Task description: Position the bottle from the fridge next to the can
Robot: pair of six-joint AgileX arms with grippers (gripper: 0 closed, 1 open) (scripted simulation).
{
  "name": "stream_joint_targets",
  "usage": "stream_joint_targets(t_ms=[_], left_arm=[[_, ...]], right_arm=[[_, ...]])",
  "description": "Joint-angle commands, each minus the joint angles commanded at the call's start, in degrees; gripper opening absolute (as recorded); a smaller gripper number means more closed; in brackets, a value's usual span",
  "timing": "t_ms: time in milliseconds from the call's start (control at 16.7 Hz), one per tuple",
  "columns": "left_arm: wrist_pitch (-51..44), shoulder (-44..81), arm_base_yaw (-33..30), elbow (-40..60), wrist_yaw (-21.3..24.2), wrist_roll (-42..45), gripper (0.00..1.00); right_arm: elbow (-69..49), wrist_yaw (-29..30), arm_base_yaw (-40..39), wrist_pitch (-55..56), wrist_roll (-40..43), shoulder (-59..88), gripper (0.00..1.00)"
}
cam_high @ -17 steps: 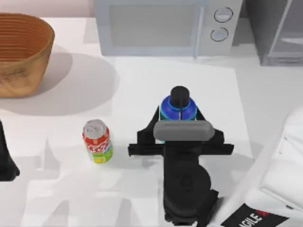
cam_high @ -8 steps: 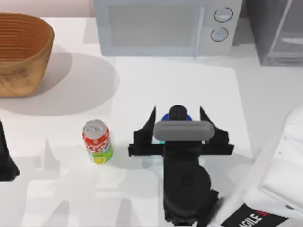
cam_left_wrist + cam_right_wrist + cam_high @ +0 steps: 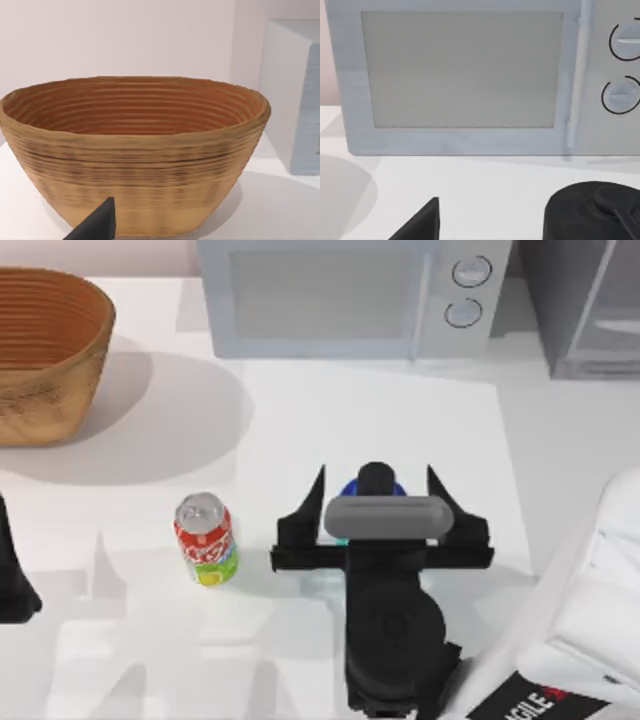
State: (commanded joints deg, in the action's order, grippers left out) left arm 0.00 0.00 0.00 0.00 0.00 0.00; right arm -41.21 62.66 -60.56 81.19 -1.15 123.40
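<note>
The bottle (image 3: 375,480) stands upright on the table right of the can, its black cap and a sliver of blue shoulder showing from under my right arm. My right gripper (image 3: 376,471) is open, one finger on each side of the bottle and apart from it. The right wrist view has the black cap (image 3: 592,210) close in and one fingertip (image 3: 420,220). The red can (image 3: 207,538) stands about a hand's width left of the bottle. The grey fridge (image 3: 590,310) is at the back right. My left gripper (image 3: 12,580) is parked open at the left edge.
A silver microwave (image 3: 350,295) with two knobs stands at the back centre, also filling the right wrist view as the microwave (image 3: 460,75). A wicker basket (image 3: 45,350) sits at the back left, close before the left wrist as the basket (image 3: 135,150).
My right gripper was shut on the bottle a second ago. Its fingers have since spread wide and let go. The bottle's cap now sits a little lower. The can has not moved.
</note>
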Motion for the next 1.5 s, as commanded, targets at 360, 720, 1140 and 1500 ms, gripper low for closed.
stream_joint_targets(t_ms=[360, 720, 1140, 1500], left_arm=[[0.00, 0.00, 0.00, 0.00, 0.00, 0.00, 1.00], [0.00, 0.00, 0.00, 0.00, 0.00, 0.00, 1.00], [0.00, 0.00, 0.00, 0.00, 0.00, 0.00, 1.00], [0.00, 0.00, 0.00, 0.00, 0.00, 0.00, 1.00]], right_arm=[[3.19, 4.56, -4.59, 1.59, -0.24, -1.30, 1.00], [3.34, 2.97, -3.49, 1.12, -0.11, -2.77, 1.00], [10.99, -14.30, 8.96, -11.11, 0.51, -26.80, 1.00], [23.59, -34.44, 26.39, -35.95, 0.45, -60.52, 1.00]])
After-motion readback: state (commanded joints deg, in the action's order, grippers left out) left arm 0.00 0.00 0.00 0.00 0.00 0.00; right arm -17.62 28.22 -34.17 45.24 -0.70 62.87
